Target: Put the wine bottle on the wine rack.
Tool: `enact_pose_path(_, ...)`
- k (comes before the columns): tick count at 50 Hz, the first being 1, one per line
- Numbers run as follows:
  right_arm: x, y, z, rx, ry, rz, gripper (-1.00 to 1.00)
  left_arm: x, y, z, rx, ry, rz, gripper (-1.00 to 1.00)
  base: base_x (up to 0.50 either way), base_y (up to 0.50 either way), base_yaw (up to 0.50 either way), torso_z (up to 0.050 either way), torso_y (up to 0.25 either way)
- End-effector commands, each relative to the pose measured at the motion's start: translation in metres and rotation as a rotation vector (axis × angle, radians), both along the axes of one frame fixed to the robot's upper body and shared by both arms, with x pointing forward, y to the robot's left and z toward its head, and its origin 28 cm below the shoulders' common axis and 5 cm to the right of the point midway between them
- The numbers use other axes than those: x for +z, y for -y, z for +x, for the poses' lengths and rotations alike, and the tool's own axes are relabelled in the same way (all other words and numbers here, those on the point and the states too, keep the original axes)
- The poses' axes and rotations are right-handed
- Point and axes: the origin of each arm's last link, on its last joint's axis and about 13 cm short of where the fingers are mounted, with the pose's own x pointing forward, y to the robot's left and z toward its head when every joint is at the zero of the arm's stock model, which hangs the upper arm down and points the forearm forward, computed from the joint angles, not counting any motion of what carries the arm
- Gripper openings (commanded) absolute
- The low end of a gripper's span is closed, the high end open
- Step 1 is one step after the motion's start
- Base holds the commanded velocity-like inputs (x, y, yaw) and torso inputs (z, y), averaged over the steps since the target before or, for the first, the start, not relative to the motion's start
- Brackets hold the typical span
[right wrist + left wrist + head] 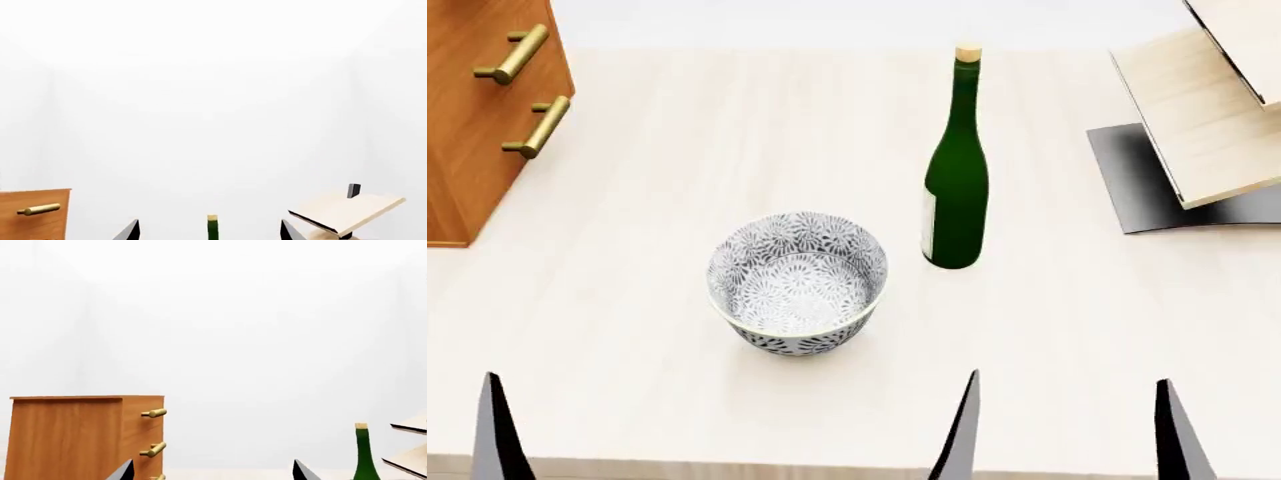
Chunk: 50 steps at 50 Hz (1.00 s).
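Upright on the pale table (pixel 627 380), the wine bottle (pixel 956 190) is seen in the head view near the middle, its cork at the top and its pale label low on the side. It is touched by nothing. Just beside it, nearer the robot and toward the robot's left, a patterned grey-white bowl (pixel 798 282) is set on the table, apart from the bottle. Farther toward the robot's right, the wine rack (pixel 1208 120) is found, its slanted light-wood boards raised over a dark base; a clear gap of table is left between rack and bottle. At the far left corner an orange-brown cabinet (pixel 474 120) with brass handles is placed.

Both claws are kept at the near edge of the table, well apart from the bottle. Of the right gripper (pixel 1068 430) only two dark fingertips are shown, spread wide with nothing between them. In the right wrist view the bottle's cork and neck (pixel 212 227) are framed between those spread tips (pixel 210 232), far ahead of them, with the rack (pixel 347 210) off to one side. The left gripper (pixel 213 472) is likewise seen spread and empty in the left wrist view, where the bottle (pixel 364 455) is placed outside its tips, next to the rack's boards (pixel 410 445), and the cabinet (pixel 80 437) on the other side.
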Motion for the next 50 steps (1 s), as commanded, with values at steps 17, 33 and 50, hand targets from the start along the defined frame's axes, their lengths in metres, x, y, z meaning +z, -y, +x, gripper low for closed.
enact_pose_path(17,0.0081,0.0006,-0.0073,-0.004,0.119,0.022,1.00,0.0144,0.0012,-0.0155,0.020,0.180,0.012,1.00,0.00,0.00,0.00,0.000,0.000)
enact_pose_path(33,0.0047,-0.0003,-0.0050,0.003,0.080,0.011,1.00,0.0145,0.0013,-0.0158,0.023,0.181,0.013,1.00,0.01,0.00,0.00,0.000,0.000)
enact_pose_path(50,0.0049,0.0000,-0.0049,0.001,0.074,0.018,1.00,0.0143,0.0018,-0.0159,0.019,0.179,0.011,1.00,0.02,0.00,0.00,0.000,0.000)
